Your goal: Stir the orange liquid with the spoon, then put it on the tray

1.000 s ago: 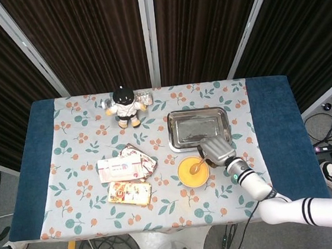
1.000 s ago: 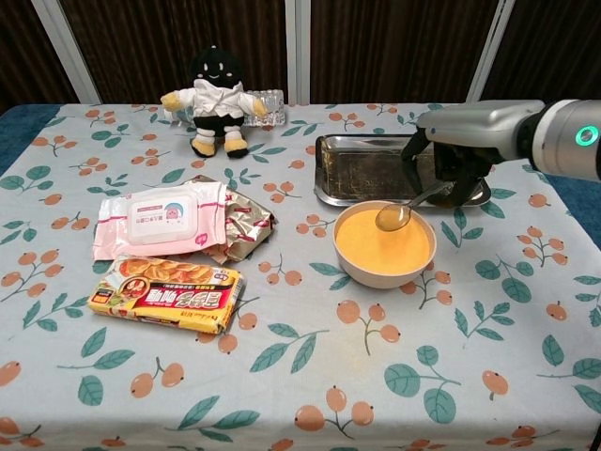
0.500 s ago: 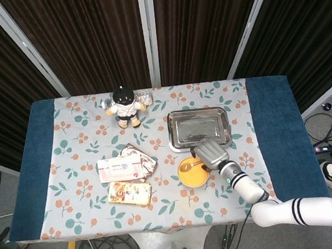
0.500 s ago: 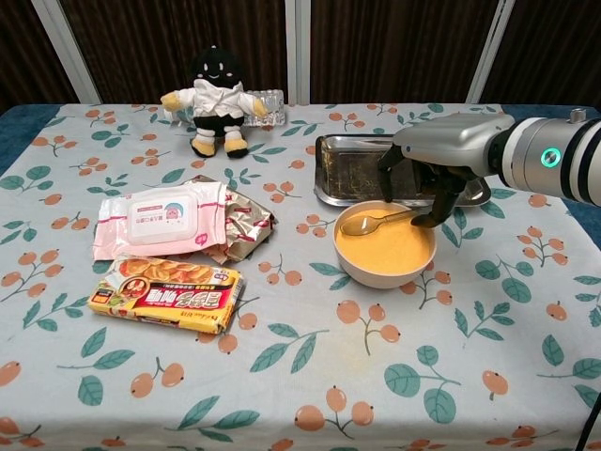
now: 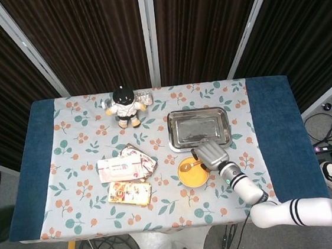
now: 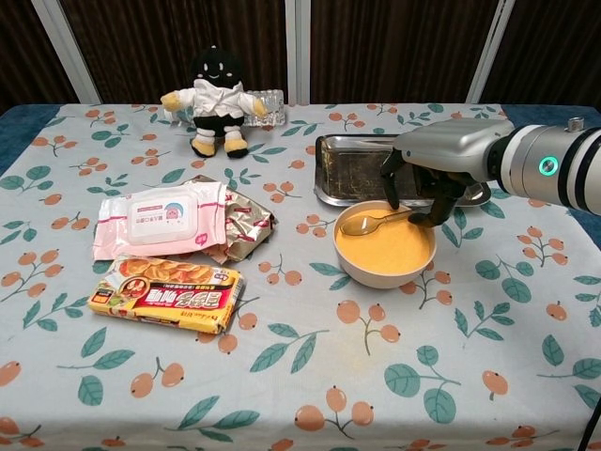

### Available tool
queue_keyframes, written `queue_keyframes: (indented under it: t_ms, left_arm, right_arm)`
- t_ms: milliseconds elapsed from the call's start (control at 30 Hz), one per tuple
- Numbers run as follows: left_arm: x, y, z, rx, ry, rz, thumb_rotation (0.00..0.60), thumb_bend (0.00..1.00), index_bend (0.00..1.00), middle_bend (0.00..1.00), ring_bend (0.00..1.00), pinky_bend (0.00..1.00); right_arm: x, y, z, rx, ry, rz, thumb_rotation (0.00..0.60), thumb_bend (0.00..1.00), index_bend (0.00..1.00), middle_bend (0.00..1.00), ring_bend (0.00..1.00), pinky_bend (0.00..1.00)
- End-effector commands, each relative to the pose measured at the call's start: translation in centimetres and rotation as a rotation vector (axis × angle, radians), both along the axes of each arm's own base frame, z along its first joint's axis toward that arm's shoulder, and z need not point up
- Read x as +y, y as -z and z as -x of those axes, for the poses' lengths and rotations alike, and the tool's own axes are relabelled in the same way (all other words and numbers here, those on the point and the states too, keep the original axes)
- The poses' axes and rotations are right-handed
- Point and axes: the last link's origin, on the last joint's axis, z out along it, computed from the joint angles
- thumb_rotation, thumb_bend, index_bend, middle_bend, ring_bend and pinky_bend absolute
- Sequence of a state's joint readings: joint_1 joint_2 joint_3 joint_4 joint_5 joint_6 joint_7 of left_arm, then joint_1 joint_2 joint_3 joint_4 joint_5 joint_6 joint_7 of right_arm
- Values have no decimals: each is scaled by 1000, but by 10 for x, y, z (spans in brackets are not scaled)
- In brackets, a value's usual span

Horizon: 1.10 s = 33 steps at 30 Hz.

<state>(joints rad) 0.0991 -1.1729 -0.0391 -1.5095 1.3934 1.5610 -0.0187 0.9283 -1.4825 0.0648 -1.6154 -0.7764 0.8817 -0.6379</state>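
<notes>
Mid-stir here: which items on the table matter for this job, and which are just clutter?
Job: spoon, held by the right hand; bowl of orange liquid; metal tray.

Clutter: plush doll; wet wipes pack; foil wrapper; snack packet; clear bottle.

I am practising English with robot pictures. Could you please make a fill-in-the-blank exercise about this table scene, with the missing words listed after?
1. The right hand holds the handle of the ____, whose scoop lies over the orange liquid.
2. The orange liquid is in a ____, which stands just in front of the metal tray.
3. The tray holds no ____ yet.
4. The plush doll stands at the far edge, and the pack of wipes lies to the ____ of the bowl in the chest view.

Missing words: spoon; bowl; spoon; left
</notes>
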Motion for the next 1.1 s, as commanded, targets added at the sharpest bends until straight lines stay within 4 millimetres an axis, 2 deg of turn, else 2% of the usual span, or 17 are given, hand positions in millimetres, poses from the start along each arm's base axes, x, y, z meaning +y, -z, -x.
queue_keyframes:
  t_ms: [33, 1100]
  left_arm:
    - [0, 0, 0, 0, -1, 0, 600, 66, 234, 122, 102, 114]
    - [-3, 2, 6, -10, -16, -4, 600, 65, 234, 122, 102, 114]
  right_arm:
    - [0, 1, 0, 1, 0, 0, 600, 304, 482, 1000, 1000, 1000]
    - [1, 10, -4, 40, -27, 5, 600, 333, 550, 1000, 1000, 1000]
